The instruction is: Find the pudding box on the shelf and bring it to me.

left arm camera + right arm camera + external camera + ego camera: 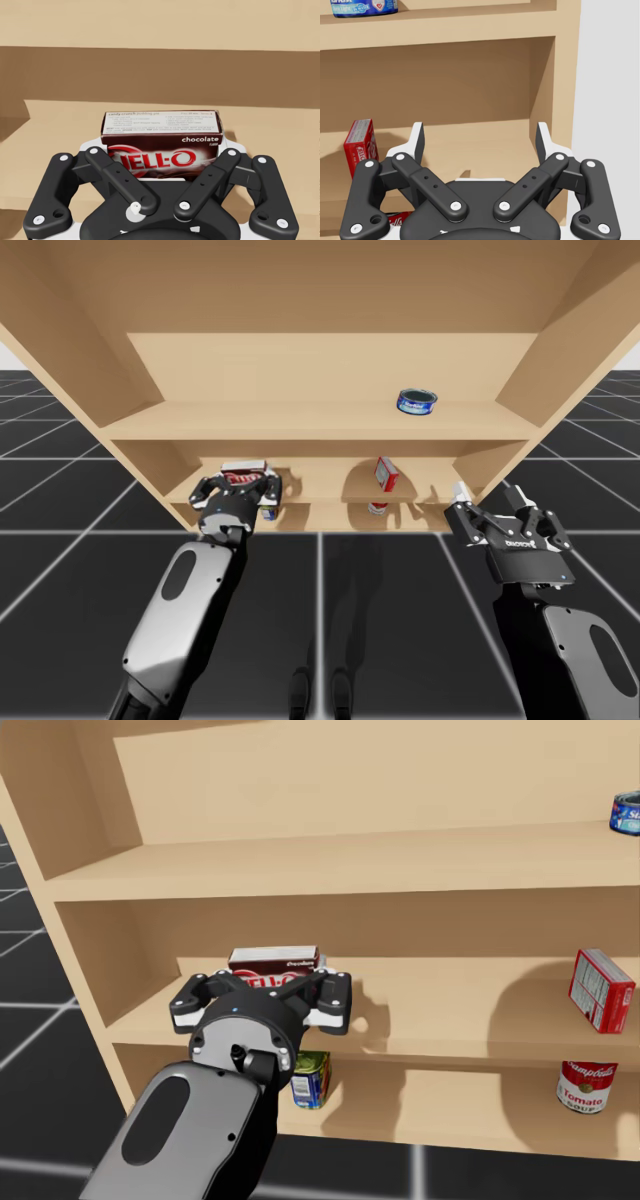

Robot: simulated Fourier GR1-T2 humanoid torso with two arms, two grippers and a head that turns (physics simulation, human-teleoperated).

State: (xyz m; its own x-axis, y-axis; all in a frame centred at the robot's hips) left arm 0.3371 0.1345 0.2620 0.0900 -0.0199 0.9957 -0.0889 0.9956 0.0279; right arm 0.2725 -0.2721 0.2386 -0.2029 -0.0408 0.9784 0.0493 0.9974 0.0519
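My left gripper [262,1003], fingers apart, sits either side of the brown pudding box [161,129], which lies at the left of the middle shelf [450,1012]. This looks like the grasp step: next the fingers must close squarely on the box, then draw it near, toward me

This is a simulated pantry mock-up. A bare light wooden shelf unit [320,425] stands on a black floor ruled with a pale grid [400,580]. Groceries sit sparsely on its boards: in the high view, a flat round blue can [417,401] at one o'clock and a small red cardboard box [386,474] near centre.
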